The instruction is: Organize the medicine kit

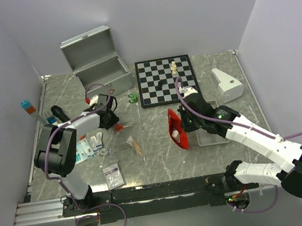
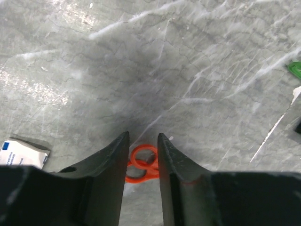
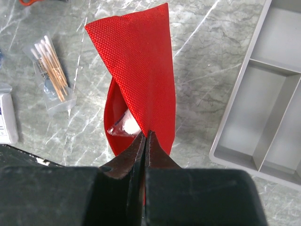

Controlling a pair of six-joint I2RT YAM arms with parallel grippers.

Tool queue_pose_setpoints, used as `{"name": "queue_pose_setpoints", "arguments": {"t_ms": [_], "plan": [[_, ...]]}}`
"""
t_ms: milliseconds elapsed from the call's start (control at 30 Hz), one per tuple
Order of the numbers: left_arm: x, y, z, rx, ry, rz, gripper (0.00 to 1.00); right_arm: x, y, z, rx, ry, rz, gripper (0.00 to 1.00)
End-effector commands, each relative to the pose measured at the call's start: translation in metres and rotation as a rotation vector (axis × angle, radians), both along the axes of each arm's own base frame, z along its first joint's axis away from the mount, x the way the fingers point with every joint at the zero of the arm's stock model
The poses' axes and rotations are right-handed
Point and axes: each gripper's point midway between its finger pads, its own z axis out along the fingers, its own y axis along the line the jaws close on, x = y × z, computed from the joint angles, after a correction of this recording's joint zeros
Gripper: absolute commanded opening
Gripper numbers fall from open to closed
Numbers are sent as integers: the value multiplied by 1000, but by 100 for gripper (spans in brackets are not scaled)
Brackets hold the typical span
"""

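Right jaws: pressed together, pinching one edge of the red pouch [image 3: 141, 70], which is tilted up.
Left jaws: spread, low over the orange scissor loops [image 2: 141, 163].
Metal case [image 1: 102, 69]: far-left desk [image 1: 163, 156] corner, lid up, well apart from the pouch.
Room: grey tray [image 3: 263, 108] rim near the pouch on one side; bare desk toward the swab pack [image 3: 49, 70] on the other.

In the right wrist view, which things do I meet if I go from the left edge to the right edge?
From the left: white packet → bag of cotton swabs → red pouch, pinched by the right end effector → grey divided tray.
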Motion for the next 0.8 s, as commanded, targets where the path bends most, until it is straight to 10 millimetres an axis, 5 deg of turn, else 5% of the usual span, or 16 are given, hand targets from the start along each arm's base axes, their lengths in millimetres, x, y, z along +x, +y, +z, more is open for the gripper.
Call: {"name": "queue_pose_setpoints", "arguments": {"t_ms": [0,200,433,767], "plan": [[-24,17,-19,73,89,12,40,7,-1,11,27,-55,-17,0],[-22,12,-8,41,49,-3,50,4,1,9,43,-45,-12,0],[-29,24,-3,116,75,-30,43,2,-6,10,31,-55,-24,0],[-29,21,5,97,47,-52,45,1,-2,9,36,-44,-12,0]]}}
